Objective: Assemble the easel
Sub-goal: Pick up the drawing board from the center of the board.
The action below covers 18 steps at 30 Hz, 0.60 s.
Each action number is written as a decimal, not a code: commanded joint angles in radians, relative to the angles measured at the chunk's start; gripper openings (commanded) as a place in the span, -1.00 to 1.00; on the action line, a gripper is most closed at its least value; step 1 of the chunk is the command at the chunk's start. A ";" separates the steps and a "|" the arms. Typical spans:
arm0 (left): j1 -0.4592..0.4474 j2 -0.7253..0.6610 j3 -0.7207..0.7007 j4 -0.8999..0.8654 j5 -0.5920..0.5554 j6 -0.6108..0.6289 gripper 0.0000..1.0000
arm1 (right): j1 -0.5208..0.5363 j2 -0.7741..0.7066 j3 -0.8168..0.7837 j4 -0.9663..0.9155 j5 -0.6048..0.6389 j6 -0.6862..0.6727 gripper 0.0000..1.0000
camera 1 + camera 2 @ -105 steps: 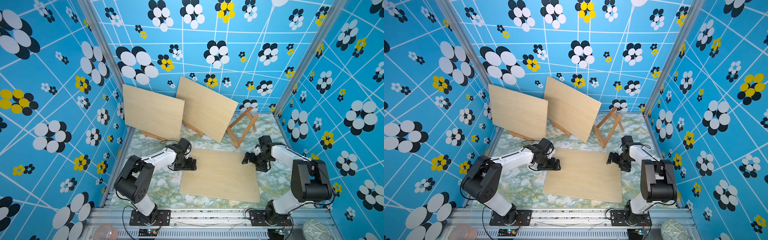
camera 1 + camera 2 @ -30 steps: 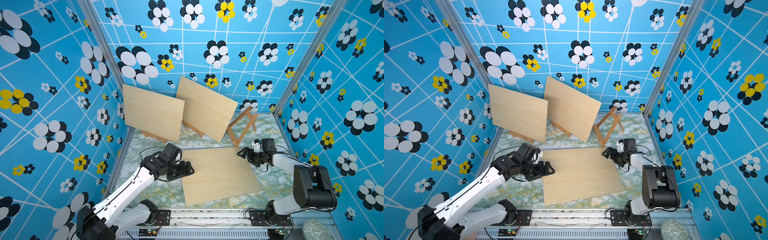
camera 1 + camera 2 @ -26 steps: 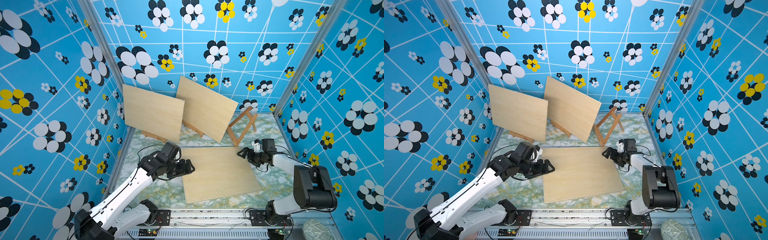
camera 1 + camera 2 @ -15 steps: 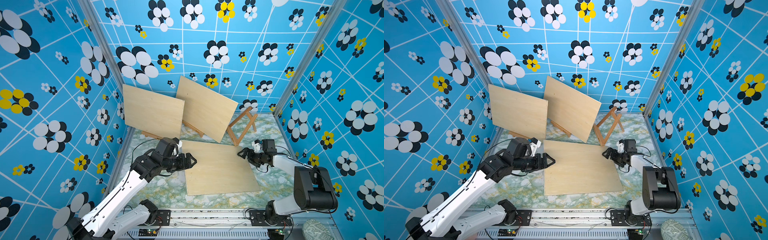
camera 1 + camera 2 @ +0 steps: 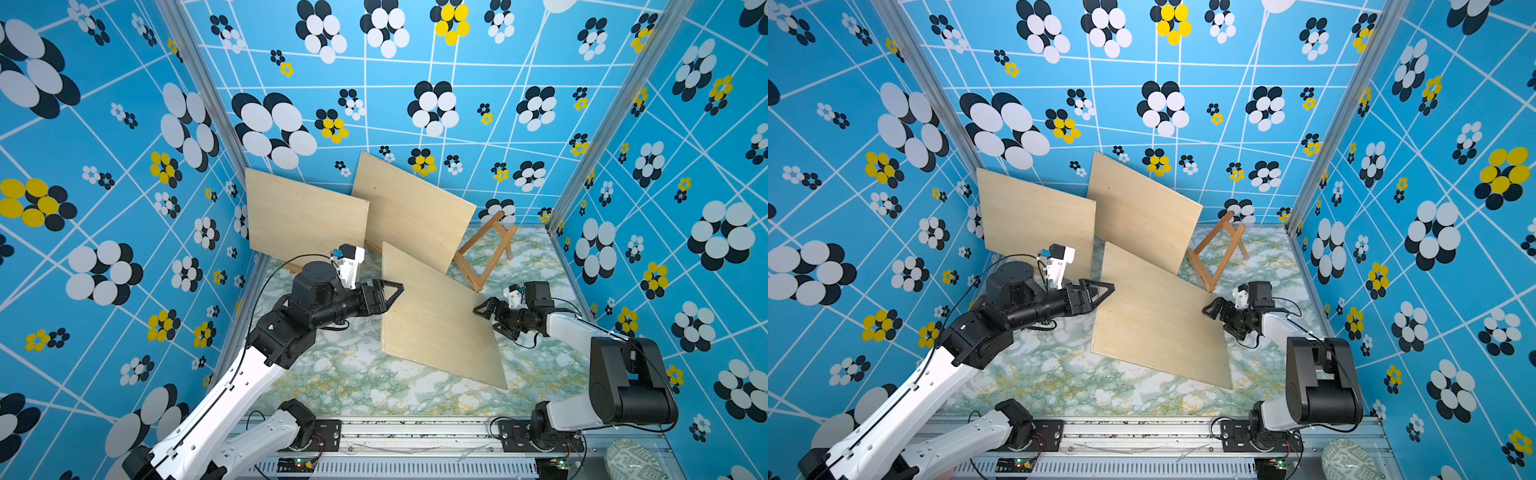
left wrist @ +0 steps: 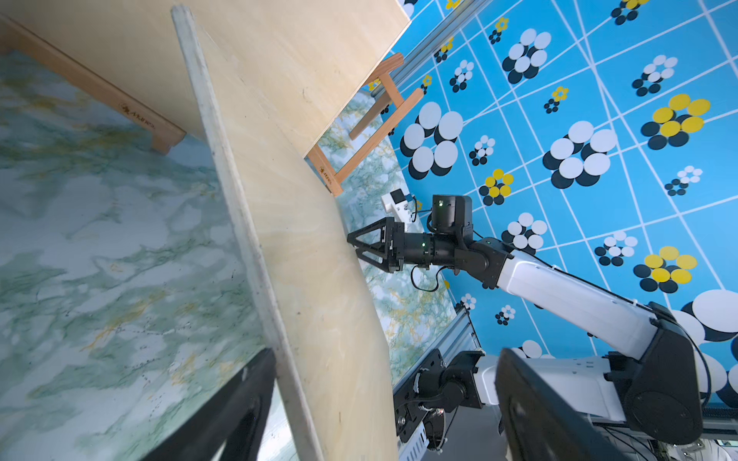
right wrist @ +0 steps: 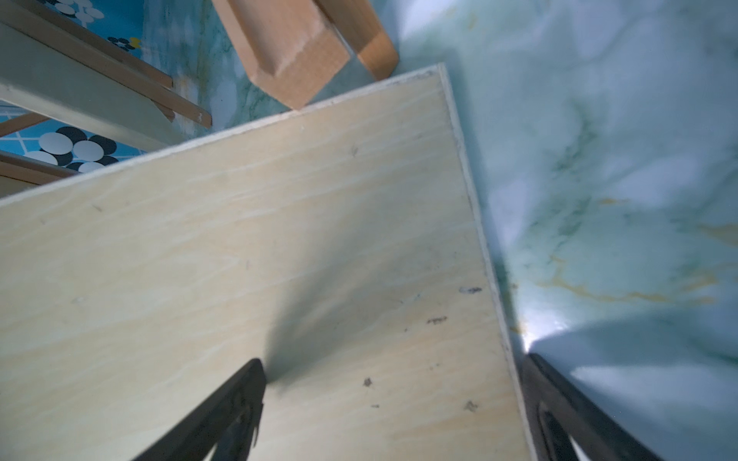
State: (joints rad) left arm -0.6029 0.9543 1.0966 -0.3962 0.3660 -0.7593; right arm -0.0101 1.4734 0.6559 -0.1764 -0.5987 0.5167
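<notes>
Two arms reach in from the near rail, the left arm [image 5: 266,365] and the right arm [image 5: 577,332]. Between them is the loose board [image 5: 436,320], the piece that has to go on a stand. Its near low corner sits on the green worktop [image 5: 345,382]. The board is tipped: the side by the left jaws is up in the air and the side by the right jaws is down on the worktop. So its long way runs from one arm across to the other. Both sets of jaws are wide open. The left jaws have the thin raised edge in the gap between them, not pinched, and I think the board just leans on one jaw. The right jaws sit across the low edge, one jaw over the wood and one out past it. A little farther back stands the empty easel [image 5: 486,253], its foot right by the board's far right corner; I cannot tell if they touch. It is much closer to the right arm than to the left arm. My guess is the board must tip up more and go back and to the right to land on it. Farthest back, the left back board [image 5: 303,220] and the middle back board [image 5: 411,208] already lean on their own stands by the wall.
</notes>
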 commanded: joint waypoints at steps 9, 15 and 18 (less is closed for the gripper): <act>-0.069 0.077 -0.076 0.174 0.201 -0.045 0.76 | 0.071 0.007 -0.063 -0.254 -0.284 0.028 0.98; -0.068 0.082 -0.114 0.243 0.202 -0.074 0.76 | 0.071 0.011 -0.065 -0.250 -0.281 0.026 0.98; -0.070 0.086 -0.133 0.283 0.203 -0.095 0.76 | 0.071 0.007 -0.065 -0.251 -0.282 0.026 0.99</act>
State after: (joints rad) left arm -0.6140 0.9661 1.0302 -0.0643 0.3782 -0.7868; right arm -0.0101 1.4452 0.6495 -0.2523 -0.7361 0.5594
